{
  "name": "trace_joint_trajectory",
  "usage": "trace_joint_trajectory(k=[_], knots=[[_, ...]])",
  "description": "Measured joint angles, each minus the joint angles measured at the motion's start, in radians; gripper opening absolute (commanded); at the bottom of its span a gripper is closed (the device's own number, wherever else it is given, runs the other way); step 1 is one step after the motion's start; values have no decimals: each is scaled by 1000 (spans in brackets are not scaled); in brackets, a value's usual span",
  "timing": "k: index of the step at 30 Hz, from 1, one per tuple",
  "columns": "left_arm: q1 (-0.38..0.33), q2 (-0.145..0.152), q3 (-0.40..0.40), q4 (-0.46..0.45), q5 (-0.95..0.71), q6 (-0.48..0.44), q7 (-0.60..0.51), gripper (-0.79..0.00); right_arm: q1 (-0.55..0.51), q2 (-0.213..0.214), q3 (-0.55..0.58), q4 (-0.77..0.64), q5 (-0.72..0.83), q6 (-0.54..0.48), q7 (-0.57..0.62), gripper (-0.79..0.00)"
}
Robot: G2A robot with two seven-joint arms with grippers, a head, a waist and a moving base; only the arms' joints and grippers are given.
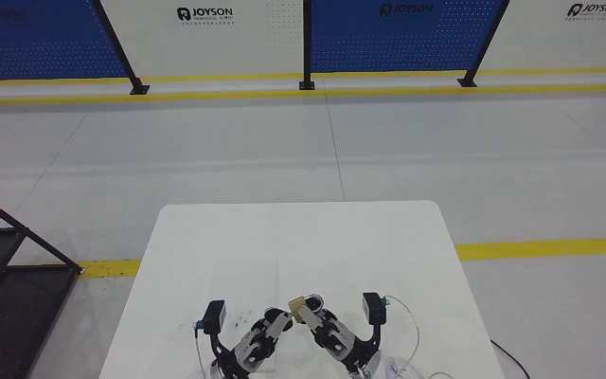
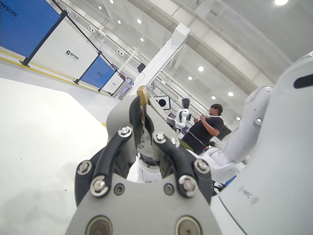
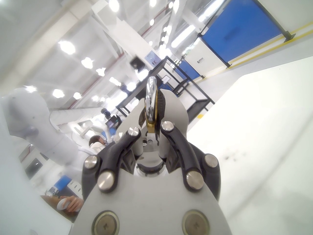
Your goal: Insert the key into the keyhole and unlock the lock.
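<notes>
Both grippers meet above the near edge of the white table (image 1: 303,237). In the left wrist view my left gripper (image 2: 143,113) is shut on a thin brass key (image 2: 142,93), whose end sticks out past the fingertips. My right gripper (image 3: 152,113) is shut on a padlock: its brass body (image 3: 150,123) sits between the pads and its silver shackle (image 3: 151,86) points outward. From the top, the left gripper (image 1: 282,317) and right gripper (image 1: 314,317) are tip to tip, with the brass lock (image 1: 299,308) between them. The keyhole is hidden.
The table stretches away bare beyond the grippers. A black frame (image 1: 28,275) stands on the floor off the table's left side. Blue and white partition panels (image 1: 398,33) line the far floor behind yellow lines.
</notes>
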Motion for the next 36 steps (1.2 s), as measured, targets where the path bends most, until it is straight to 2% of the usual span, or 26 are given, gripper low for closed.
trace_joint_trajectory(k=[8,12,19,25,29,33,36], knots=[[1,-5,-13,-4,41,42,15,-785,-2,1,0,-4,-1,7,5,-785],[8,-13,-20,-17,167,114,114,-785,-6,3,0,-8,-8,13,10,-785],[8,-23,-2,14,396,225,294,-785,-10,5,1,-15,-14,27,16,-785],[0,-28,18,36,542,339,421,-785,-12,6,0,-20,-13,39,23,-785],[-10,-33,30,58,638,467,504,-785,-12,7,0,-21,-12,48,26,-785],[-22,-36,45,79,668,527,555,-785,-11,8,0,-23,-13,54,28,-785],[-31,-39,49,92,709,608,581,-785,-12,8,0,-25,-14,59,28,-785]])
